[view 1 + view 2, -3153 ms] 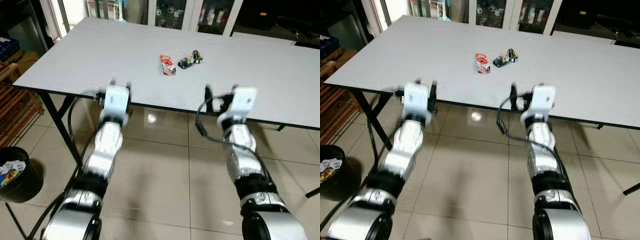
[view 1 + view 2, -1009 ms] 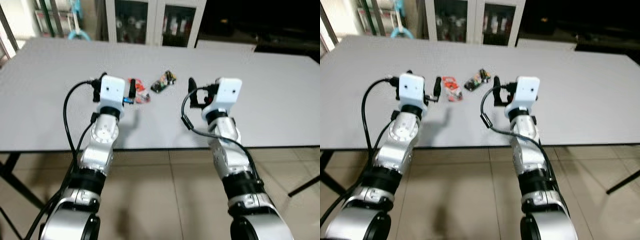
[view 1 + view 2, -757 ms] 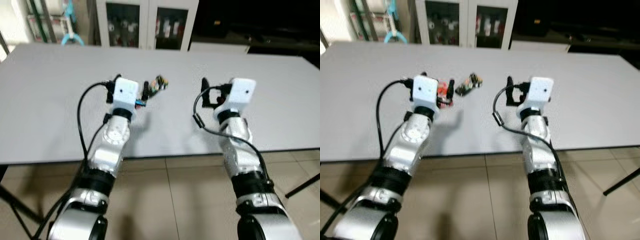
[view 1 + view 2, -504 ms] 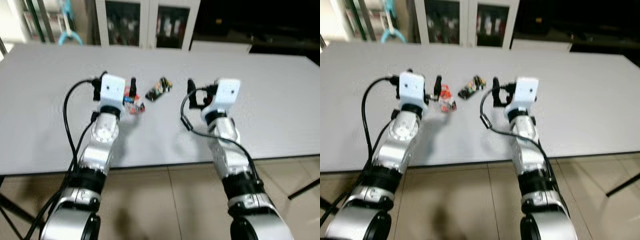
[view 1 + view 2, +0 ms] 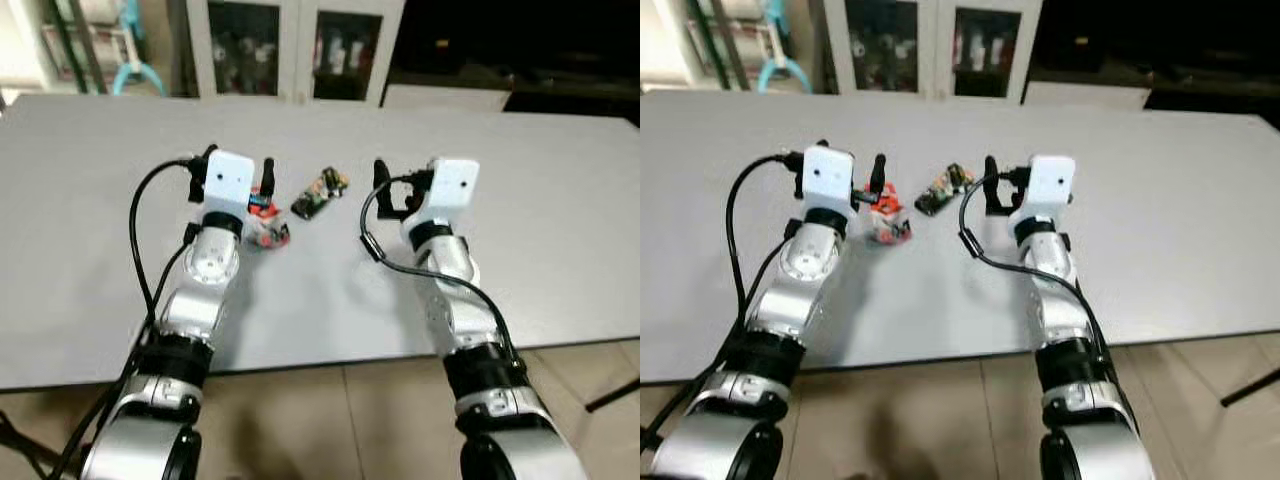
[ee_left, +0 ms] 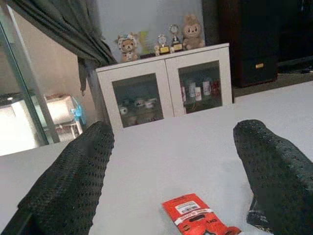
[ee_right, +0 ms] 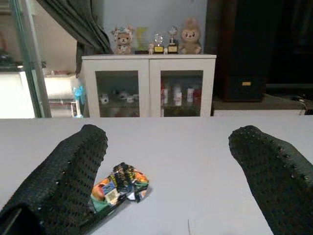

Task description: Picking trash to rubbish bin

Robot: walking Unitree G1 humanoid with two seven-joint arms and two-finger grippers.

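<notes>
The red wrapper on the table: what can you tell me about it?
The red wrapper is a small, flat, glossy packet, plastic by its look, with a white label and a black band. It lies on the grey table, beside a darker multicoloured wrapper. The left tool hovers just before it, fingers open and apart from it.

We see a flat red wrapper (image 6: pixel 199 220) lying on the table just ahead of our left gripper (image 6: pixel 173 181), between its spread fingers. A crumpled multicoloured wrapper (image 7: pixel 119 185) lies just ahead of our right gripper (image 7: pixel 168 178).
</notes>
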